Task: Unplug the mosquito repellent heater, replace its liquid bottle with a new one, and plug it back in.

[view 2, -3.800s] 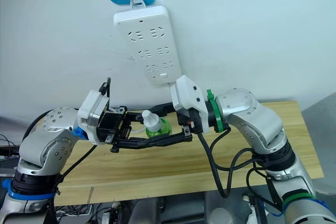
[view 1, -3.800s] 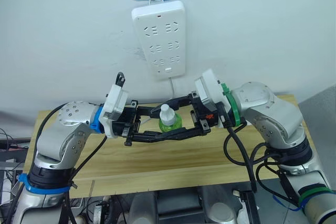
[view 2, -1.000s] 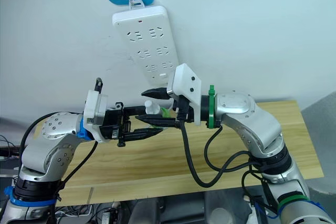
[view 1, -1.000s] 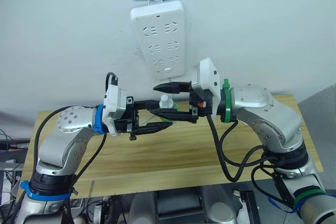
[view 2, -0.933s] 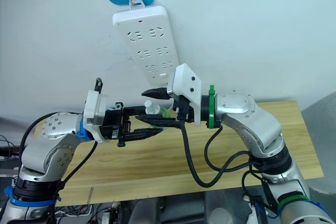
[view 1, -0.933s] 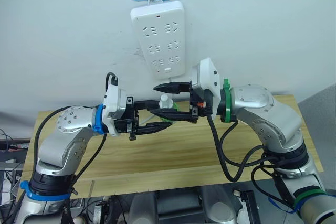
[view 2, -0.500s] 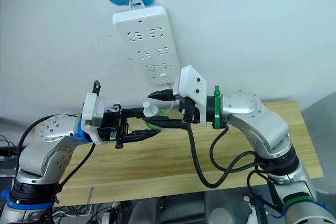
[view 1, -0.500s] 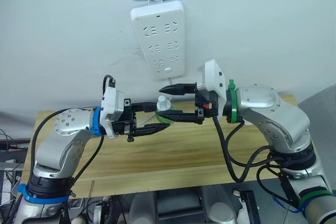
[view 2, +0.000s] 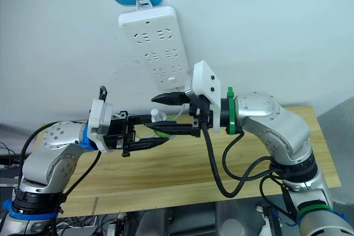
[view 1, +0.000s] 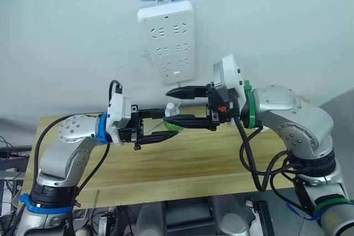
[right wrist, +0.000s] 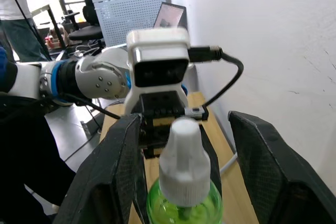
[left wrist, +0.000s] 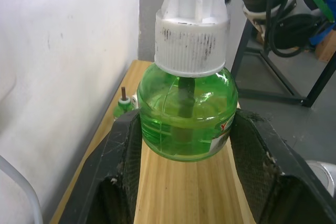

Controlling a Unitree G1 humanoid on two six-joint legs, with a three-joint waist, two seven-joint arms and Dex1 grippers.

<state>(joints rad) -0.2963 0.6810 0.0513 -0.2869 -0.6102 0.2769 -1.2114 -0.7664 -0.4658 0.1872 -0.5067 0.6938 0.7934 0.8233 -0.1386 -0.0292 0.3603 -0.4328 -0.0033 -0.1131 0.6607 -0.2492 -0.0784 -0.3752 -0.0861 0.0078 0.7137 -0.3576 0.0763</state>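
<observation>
The left end effector is clamping the green bottle while the right end effector is straddling its white cap partly open, seemingly untouching, so a crooked closure risks knocking it loose over the counter.

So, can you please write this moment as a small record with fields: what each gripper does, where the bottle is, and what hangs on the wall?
left gripper: shut on the green liquid bottle, its fingers clamping the round body from both sides
right gripper: open, its fingers on either side of the bottle's white cap, not touching it
bottle position: held upright in the air above the wooden table
wall: white power strip hanging on a hook, all sockets empty
other: a second green bottle lies on the table near the wall
</observation>
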